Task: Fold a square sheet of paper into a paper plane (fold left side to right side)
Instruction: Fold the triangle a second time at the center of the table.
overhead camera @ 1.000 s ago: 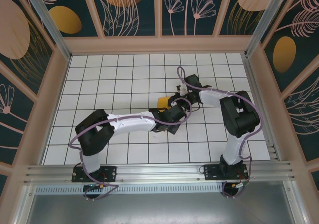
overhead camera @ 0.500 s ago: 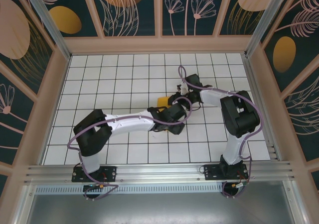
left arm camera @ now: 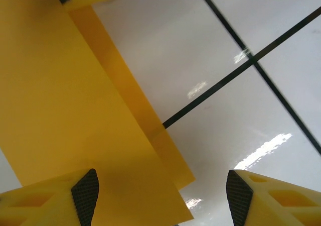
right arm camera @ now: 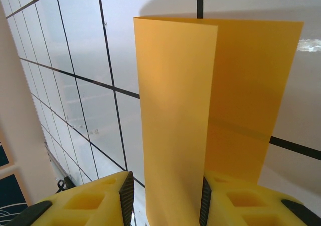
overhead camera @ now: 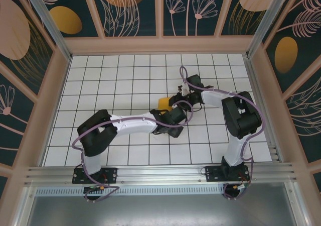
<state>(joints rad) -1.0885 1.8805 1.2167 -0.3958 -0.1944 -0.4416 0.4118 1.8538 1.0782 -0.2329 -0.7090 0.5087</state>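
**A:** Left arm (overhead camera: pixel 130 123), pose?
**B:** It lies low, stretched from its base at the counter's (overhead camera: pixel 125 75) near-left edge. The forearm runs right and the wrist is over the counter's middle.

**A:** Right arm (overhead camera: pixel 241 115)?
**B:** It rises from the near-right base with the elbow bent high on the right side. The forearm reaches left and meets the left wrist from the far side.

**A:** Left fingers (left arm camera: pixel 84 198)?
**B:** Wide apart, holding nothing. One pad hangs over the square sheet of paper (left arm camera: pixel 60 100), the other over bare white tile near a black grid line (left arm camera: pixel 241 68). Can't tell whether the pad touches the sheet.

**A:** Right fingers (right arm camera: pixel 125 198)?
**B:** Part-way apart. A flap of the sheet (right arm camera: pixel 175 110) rises between the two pads, face to the camera, filling the gap. Cannot tell whether it is clamped or only bracketed. In the left wrist view, one right fingertip sits at the sheet's far end.

**A:** The sheet's place?
**B:** About the middle of the counter, between the two wrists. One layer lies flat on the tiles and the other is lifted. From above, an orange patch (overhead camera: pixel 163 103) shows just left of the right wrist.
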